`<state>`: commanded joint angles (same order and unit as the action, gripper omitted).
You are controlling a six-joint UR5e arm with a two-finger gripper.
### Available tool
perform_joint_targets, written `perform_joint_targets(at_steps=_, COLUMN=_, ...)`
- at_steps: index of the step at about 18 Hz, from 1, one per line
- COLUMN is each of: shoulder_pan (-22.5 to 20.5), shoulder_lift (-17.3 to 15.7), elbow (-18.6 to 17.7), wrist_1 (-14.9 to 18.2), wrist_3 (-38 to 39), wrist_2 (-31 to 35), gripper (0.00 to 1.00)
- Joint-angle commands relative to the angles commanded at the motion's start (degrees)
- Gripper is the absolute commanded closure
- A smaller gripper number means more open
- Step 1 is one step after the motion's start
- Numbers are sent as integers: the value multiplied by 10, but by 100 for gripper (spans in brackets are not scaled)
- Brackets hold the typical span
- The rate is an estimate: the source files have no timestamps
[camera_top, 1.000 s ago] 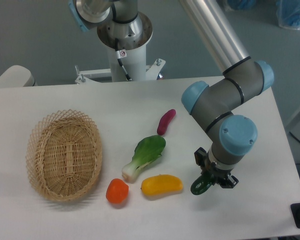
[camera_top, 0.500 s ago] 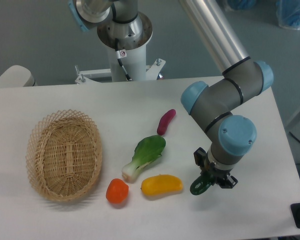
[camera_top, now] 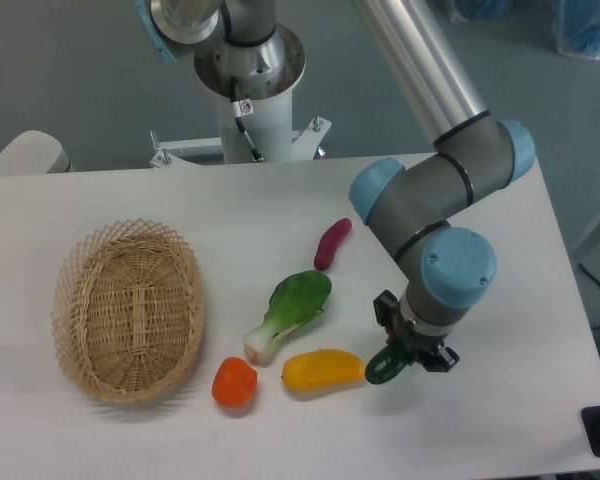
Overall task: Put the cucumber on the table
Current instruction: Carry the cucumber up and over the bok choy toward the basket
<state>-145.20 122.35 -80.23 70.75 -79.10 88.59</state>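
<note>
Now the gripper (camera_top: 398, 352), clamped on the cucumber (camera_top: 382, 367), hangs beside the yellow pepper (camera_top: 323, 370).

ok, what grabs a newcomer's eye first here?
The grey robot arm with light-blue joint caps at right, its gripper shut on a dark green glossy cucumber low over the white table. Then the oval woven wicker basket at left, and the yellow pepper right beside the cucumber.

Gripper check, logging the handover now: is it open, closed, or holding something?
Gripper: closed on the cucumber, carried just beside the yellow pepper.
</note>
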Motion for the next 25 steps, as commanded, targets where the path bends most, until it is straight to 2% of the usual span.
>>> perform_joint_targets(at_steps=5, shoulder_pan=15, shoulder_lift=-67, elbow=-83, wrist_1=0, wrist_3=0, wrist_2=0, gripper=83)
perform_joint_targets(at_steps=11, shoulder_pan=29, shoulder_lift=-157, elbow=-206, wrist_1=-3, wrist_3=-2, wrist_2=-1, gripper=83)
perform_joint_targets(at_steps=13, shoulder_pan=31, shoulder_lift=-177, elbow=-235, wrist_1=-4, wrist_3=-2, wrist_2=-1, gripper=82)
perform_joint_targets(at_steps=18, shoulder_pan=48, shoulder_lift=-210, elbow=-293, wrist_1=-18, wrist_3=-1, wrist_2=3, gripper=82)
perform_joint_targets(at_steps=25, shoulder_pan=117, shoulder_lift=-223, elbow=-356, wrist_1=-54, wrist_3=6, wrist_2=32, gripper=81)
